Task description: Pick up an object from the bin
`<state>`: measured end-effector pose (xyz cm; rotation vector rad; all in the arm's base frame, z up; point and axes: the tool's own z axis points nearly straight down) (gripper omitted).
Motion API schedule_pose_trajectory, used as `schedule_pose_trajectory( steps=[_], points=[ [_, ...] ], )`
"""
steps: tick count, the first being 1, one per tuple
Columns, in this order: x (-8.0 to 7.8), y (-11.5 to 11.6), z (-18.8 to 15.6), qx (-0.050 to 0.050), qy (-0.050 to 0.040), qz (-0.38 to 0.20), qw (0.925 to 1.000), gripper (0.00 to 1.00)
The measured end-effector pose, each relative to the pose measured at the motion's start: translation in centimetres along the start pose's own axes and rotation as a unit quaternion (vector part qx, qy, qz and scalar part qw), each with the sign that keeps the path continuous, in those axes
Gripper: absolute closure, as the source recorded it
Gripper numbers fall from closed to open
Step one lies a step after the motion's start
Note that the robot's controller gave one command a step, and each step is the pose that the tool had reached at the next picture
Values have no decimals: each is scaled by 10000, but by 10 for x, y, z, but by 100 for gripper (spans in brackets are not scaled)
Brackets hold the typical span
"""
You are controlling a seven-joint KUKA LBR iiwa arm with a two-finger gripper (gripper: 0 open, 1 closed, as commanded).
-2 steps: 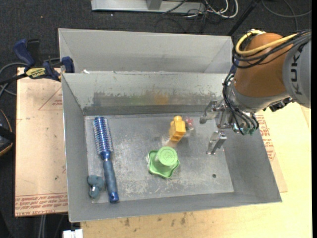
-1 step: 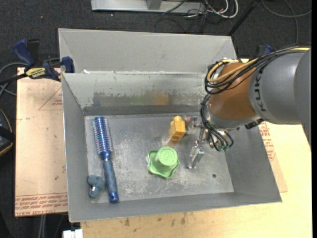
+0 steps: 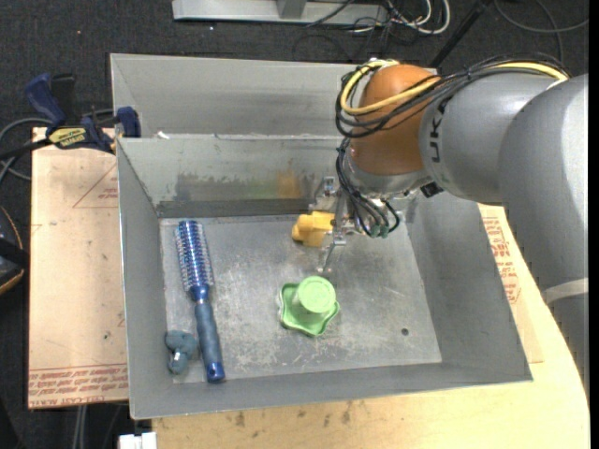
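Note:
My gripper point(image 3: 331, 247) hangs low over the back middle of the bin floor, under the arm's orange cover. A small yellow object point(image 3: 312, 227) lies right beside it on its left, touching or nearly touching it; I cannot tell whether it is gripped. A green round cup-like thing point(image 3: 310, 306) sits on the floor just in front of the gripper, apart from it.
A blue hairbrush point(image 3: 198, 294) lies along the left side of the bin, handle toward the front. A small grey-blue lump point(image 3: 180, 348) rests by the handle's end in the front left corner. The arm's bulk covers the bin's back right.

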<state>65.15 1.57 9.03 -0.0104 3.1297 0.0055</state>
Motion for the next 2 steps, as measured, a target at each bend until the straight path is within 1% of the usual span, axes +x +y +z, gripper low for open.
schedule_pose_trajectory(
  steps=[1, 2],
  points=[
    [3, -4, 2, 13, 38, 25, 10000, 100],
    [22, 36, -118, 3, 5, -56, 10000, 100]
  ],
)
